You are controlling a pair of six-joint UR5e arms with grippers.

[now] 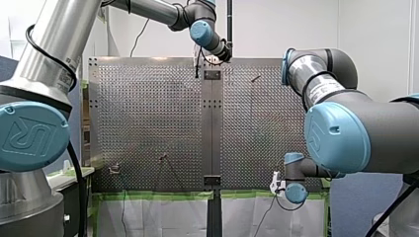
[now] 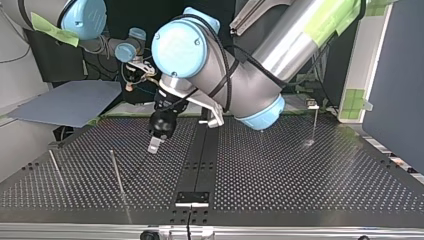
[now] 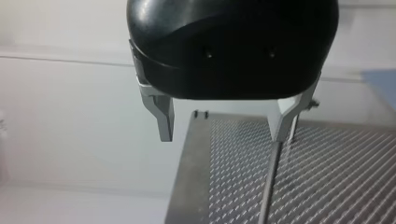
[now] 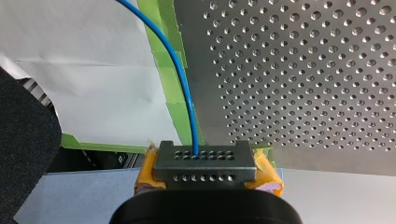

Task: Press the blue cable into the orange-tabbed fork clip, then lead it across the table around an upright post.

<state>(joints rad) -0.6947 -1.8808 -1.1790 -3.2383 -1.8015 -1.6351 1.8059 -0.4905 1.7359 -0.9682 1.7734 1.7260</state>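
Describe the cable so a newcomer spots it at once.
In the right wrist view, green tape edges the perforated table. The blue cable curves along that tape into my right gripper, shut on it. It is the only thin blue line.

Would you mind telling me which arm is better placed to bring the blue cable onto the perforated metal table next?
Probably right: my right gripper, with yellow pads, is shut on the thin blue cable beside the edge of the perforated metal table; my left gripper hangs open and empty over it.
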